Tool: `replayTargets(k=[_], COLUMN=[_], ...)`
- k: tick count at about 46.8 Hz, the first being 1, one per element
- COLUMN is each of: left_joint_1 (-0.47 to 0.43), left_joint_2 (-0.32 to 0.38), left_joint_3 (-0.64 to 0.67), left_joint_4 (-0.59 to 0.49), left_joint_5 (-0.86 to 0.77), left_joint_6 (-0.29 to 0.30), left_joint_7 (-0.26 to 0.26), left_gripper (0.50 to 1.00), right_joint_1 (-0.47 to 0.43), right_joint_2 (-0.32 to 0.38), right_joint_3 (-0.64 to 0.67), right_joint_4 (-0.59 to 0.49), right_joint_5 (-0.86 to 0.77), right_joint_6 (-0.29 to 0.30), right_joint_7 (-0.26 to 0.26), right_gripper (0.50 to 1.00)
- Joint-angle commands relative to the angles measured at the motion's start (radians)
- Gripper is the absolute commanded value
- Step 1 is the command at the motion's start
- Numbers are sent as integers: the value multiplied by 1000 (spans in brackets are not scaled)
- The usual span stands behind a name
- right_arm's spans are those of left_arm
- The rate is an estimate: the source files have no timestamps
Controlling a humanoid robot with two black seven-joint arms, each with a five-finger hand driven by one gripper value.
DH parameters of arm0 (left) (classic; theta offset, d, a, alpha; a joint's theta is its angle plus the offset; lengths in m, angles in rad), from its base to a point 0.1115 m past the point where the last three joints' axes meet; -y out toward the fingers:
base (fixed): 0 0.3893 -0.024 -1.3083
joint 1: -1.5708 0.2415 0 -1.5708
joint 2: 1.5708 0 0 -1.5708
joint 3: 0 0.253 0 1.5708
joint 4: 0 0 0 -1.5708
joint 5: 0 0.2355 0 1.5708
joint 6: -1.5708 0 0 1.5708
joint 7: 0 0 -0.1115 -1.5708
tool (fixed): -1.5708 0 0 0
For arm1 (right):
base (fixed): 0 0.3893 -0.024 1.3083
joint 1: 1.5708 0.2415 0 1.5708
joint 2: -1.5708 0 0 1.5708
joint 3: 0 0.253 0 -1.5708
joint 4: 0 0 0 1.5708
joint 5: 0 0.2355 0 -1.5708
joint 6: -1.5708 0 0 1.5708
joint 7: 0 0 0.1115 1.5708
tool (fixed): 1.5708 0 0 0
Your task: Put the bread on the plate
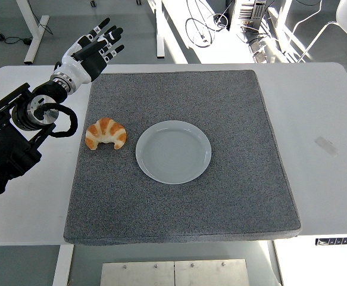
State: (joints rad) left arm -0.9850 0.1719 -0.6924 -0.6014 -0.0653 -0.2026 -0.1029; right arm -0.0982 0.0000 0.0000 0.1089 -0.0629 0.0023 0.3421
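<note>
Left hand (pixel 96 46): hovering with fingers spread and relaxed, gripping nothing, hanging above the far left corner of the grey mat (pixel 221 196), well apart from anything to be picked.

Bread (pixel 105 133): a croissant, lying flat on the mat, nearer the robot than the hand and slightly to its right, untouched, horns pointing toward the near edge. Sitting just beside the plate's left rim yet apart from it, so not yet placed.

Plate (pixel 173 151): pale, round, resting empty at about the middle of the mat, further right of the hand than the bread. Probably set close to the bread to keep the carry short.

Mat covering most of the white tabletop (pixel 328 107), likely cushioning and stopping things from sliding.

Judging the task as barely begun: fingers probably held wide in readiness for coming down over the croissant, with the reach toward it seeming the step in hand.

Right hand: not showing anywhere.
</note>
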Motion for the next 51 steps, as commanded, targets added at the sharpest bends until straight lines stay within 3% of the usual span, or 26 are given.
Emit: replayTargets(k=[1, 9, 23, 32, 35, 41, 44, 48, 51], left_joint_1=[-1, -4, -11, -4, -9, -6, 2, 5, 5], left_joint_2=[0, 0, -31, 61, 89, 113, 132, 139, 158], left_joint_3=[1, -1, 10, 97, 106, 103, 97, 88, 106], left_joint_4=[0, 0, -34, -182, -199, -209, -230, -248, -316], left_joint_5=[2, 4, 9, 30, 88, 375, 501, 575, 582], left_joint_6=[0, -5, 74, 84, 84, 84, 87, 133, 189], left_joint_7=[-1, 2, 2, -4, -4, -7, -35, -112, -124], left_gripper=[984, 984, 984, 984, 984, 984, 977, 971, 972], right_joint_1=[0, 0, 0, 0, 0, 2, 0, 0, 0], right_joint_2=[0, 0, 0, 0, 0, 0, 0, 0, 0], right_joint_3=[0, 0, 0, 0, 0, 0, 0, 0, 0], right_joint_4=[0, 0, 0, 0, 0, 0, 0, 0, 0], right_joint_5=[0, 0, 0, 0, 0, 0, 0, 0, 0], right_joint_6=[1, 1, -1, -1, 1, 1, 1, -1, -1], right_joint_7=[0, 0, 0, 0, 0, 0, 0, 0, 0], right_gripper=[1000, 1000, 1000, 1000, 1000, 1000, 1000, 1000, 1000])
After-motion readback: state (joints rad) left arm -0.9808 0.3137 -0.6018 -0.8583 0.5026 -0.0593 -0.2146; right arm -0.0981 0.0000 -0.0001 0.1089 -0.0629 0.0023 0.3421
